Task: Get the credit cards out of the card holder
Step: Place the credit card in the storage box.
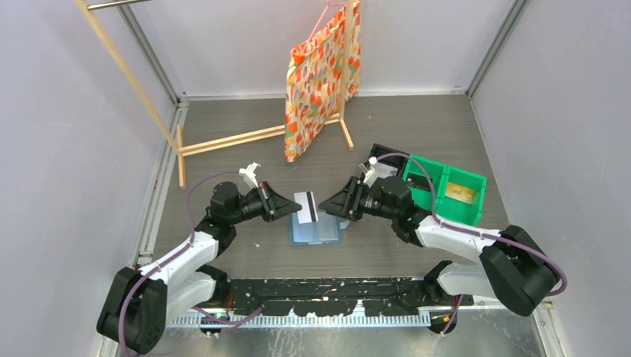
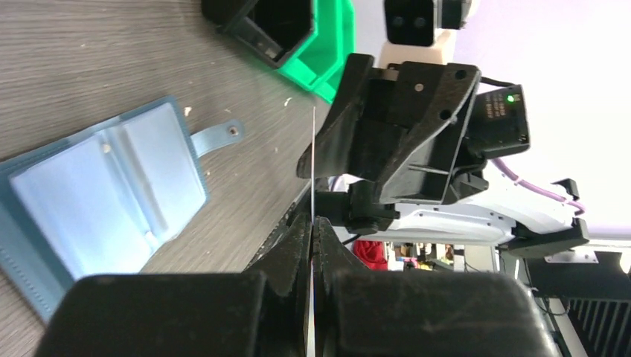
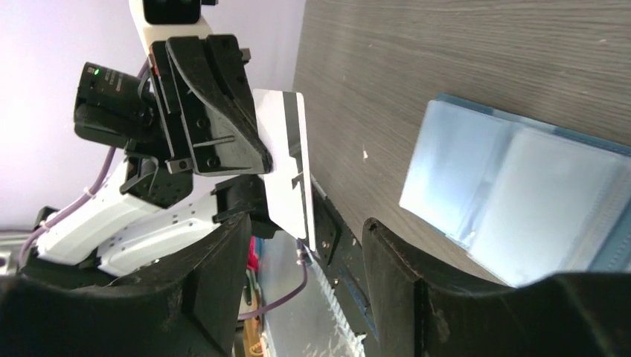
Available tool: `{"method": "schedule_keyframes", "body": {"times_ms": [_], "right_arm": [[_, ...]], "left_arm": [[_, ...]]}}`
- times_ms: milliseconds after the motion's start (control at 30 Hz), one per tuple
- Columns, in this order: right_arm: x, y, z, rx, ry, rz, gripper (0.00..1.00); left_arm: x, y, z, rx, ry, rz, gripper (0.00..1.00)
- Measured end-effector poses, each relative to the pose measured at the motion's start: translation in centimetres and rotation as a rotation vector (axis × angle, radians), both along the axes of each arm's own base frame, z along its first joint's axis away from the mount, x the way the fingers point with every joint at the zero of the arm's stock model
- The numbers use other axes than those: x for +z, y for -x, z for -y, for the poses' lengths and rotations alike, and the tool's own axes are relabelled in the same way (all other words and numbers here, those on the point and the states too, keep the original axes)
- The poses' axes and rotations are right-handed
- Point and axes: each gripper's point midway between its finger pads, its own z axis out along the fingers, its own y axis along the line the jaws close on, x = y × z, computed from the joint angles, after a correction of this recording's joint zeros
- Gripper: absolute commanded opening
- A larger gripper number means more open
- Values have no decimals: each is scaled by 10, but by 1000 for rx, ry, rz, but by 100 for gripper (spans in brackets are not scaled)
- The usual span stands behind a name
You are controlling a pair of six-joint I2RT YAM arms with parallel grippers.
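A: Where is the card holder, please?

B: The teal-blue card holder point(image 1: 316, 230) lies open and flat on the grey wood-grain counter point(image 1: 245, 253), just below and between the two pincer tips; its pale blue translucent sleeves face up; its small snap strap point(image 2: 216, 136) sticks out on the side toward the right pincer.

A: And the left pincer?

B: The left pincer point(image 1: 292, 203) is closed tight on one credit card point(image 1: 306, 207), white with a dark stripe along one long side; the card lies roughly flat beyond the fingertips, held clear above the holder; in the left wrist view it shows only as a thin line rising out of the clamped fingers point(image 2: 290, 253).

A: What about the right one?

B: The right pincer point(image 1: 326, 204) faces the left one across the card, its jaws spread apart with nothing gripped; its tips are just beside the card; whether they touch it I cannot tell.

A: Anything else nearby?

B: Behind the right pincer, next to its wrist, a green bin point(image 1: 428, 169) and a black bin point(image 1: 383, 151) sit side by side; well beyond both pincers a bag point(image 1: 320, 82) patterned in orange hangs from a wooden rack point(image 1: 223, 141).
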Motion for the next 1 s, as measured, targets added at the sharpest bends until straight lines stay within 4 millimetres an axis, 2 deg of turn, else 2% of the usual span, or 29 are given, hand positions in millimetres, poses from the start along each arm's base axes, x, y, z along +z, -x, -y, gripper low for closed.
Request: {"method": "schedule_keyframes", "body": {"times_ms": [233,433,667,967,1000], "right_arm": [[9,8,-9,53,-65,12,62],[4,15,-22,88,-84,-4,57],[3,10,-29,86,-117,-20,32],[17,5,-32,70,-179,-13,2],[18,5,-32,68,-180,-20,1]], "left_arm": [[18,2,4,-18,74,25,1],[26,4,5,-30,105,37,1],[17,11,4,-41,104,10,1],[24,15,2,-43,114,37,0],[23,15,2,-42,113,33,0]]}}
